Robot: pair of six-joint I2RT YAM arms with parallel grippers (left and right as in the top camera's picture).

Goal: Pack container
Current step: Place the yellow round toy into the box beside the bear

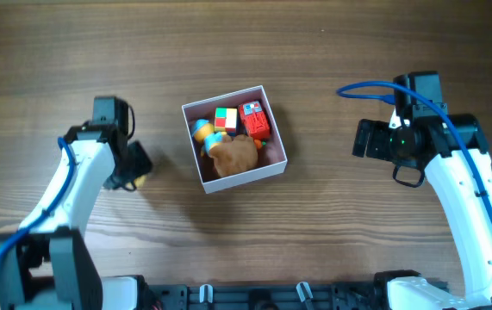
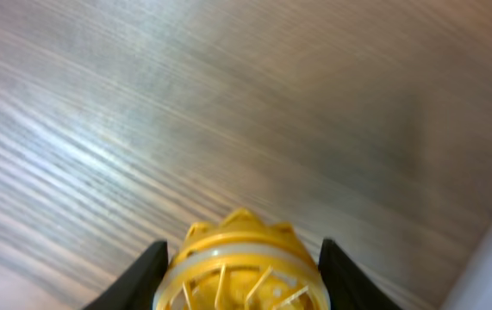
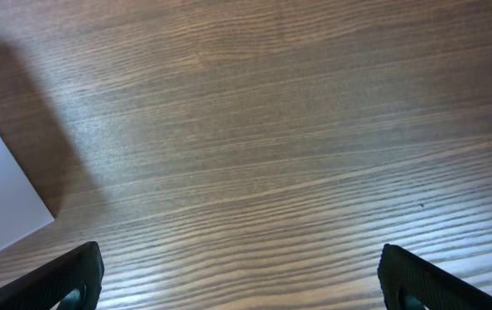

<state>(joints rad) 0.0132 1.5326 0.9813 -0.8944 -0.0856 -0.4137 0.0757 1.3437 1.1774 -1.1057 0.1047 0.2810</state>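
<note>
Overhead view: container (image 1: 246,176) sits at centre of table (image 1: 332,250), several toys (image 1: 233,138) inside. Left hand (image 1: 133,168), well left of it, pinches a yellow toy (image 2: 244,263) between both fingers. Right hand (image 3: 241,284) is spread, empty, approx. opposite side. Step in hand: transfer, prob. Next: carry toy over the near wall w/o clipping it, release inside.

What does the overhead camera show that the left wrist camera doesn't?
Only overhead: the inside of the container, holding a brown plush, a colour cube and a red toy, plus the left arm and right arm. Only left wrist: the ribbed, crown-like shape of the yellow toy, with the left jaws pressed against its sides. Both: the wooden table, the container's wall and that yellow toy at the left arm's tip.
</note>
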